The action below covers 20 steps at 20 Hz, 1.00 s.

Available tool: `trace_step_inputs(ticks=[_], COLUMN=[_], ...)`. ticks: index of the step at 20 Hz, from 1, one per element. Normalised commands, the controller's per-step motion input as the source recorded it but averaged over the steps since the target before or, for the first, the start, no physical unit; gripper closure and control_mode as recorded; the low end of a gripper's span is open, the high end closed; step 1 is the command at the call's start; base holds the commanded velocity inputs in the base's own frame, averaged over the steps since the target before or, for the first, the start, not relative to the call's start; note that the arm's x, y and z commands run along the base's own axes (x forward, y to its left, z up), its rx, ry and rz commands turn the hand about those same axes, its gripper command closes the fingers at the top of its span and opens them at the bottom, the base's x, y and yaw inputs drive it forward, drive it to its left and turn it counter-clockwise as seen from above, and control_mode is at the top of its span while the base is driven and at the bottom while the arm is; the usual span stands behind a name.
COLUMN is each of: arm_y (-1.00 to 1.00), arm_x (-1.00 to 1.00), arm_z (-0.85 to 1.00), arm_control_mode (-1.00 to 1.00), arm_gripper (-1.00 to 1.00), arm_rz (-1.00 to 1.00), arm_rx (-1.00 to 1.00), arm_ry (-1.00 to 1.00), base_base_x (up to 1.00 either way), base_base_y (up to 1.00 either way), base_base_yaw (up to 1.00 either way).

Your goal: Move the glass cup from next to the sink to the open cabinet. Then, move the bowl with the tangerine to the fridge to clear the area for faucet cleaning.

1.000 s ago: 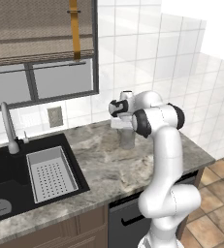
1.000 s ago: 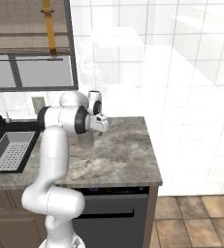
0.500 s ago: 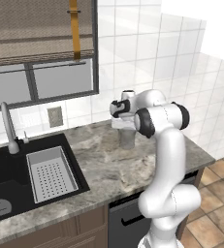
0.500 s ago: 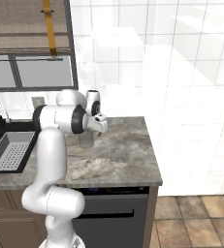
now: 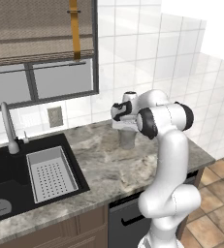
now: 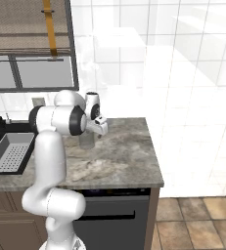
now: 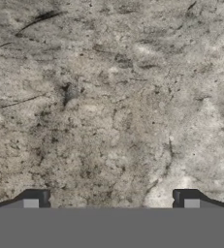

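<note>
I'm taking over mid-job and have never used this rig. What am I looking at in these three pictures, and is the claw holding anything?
The machine is a white robot arm on a driving base in a simulated kitchen. Two pictures come from cameras on the base, behind the arm to its left and right. The third comes from a camera on the hand, looking straight down at the speckled stone counter. At its bottom, the two dark tips of the claw stand wide apart with bare counter between them, so it is open and holds nothing. To the left, the counter has a black sink with a faucet and a perforated tray.
</note>
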Motion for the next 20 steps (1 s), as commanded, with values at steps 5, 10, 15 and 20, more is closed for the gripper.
trace_step_inputs(ticks=[5,10,15,20], arm_y=[0.0,0.0,0.0,-0.05], arm_x=[0.0,0.0,0.0,-0.31], arm_z=[0.13,0.27,0.46,0.5], arm_control_mode=[-1.0,-1.0,-1.0,-1.0], arm_gripper=[-1.0,-1.0,-1.0,-1.0], arm_rz=[0.0,0.0,0.0,0.0], arm_rx=[0.0,0.0,0.0,0.0], arm_ry=[-0.08,-0.1,-0.13,-0.19], base_base_x=[0.0,0.0,0.0,0.0], base_base_y=[0.0,0.0,0.0,0.0], base_base_yaw=[0.0,0.0,0.0,0.0])
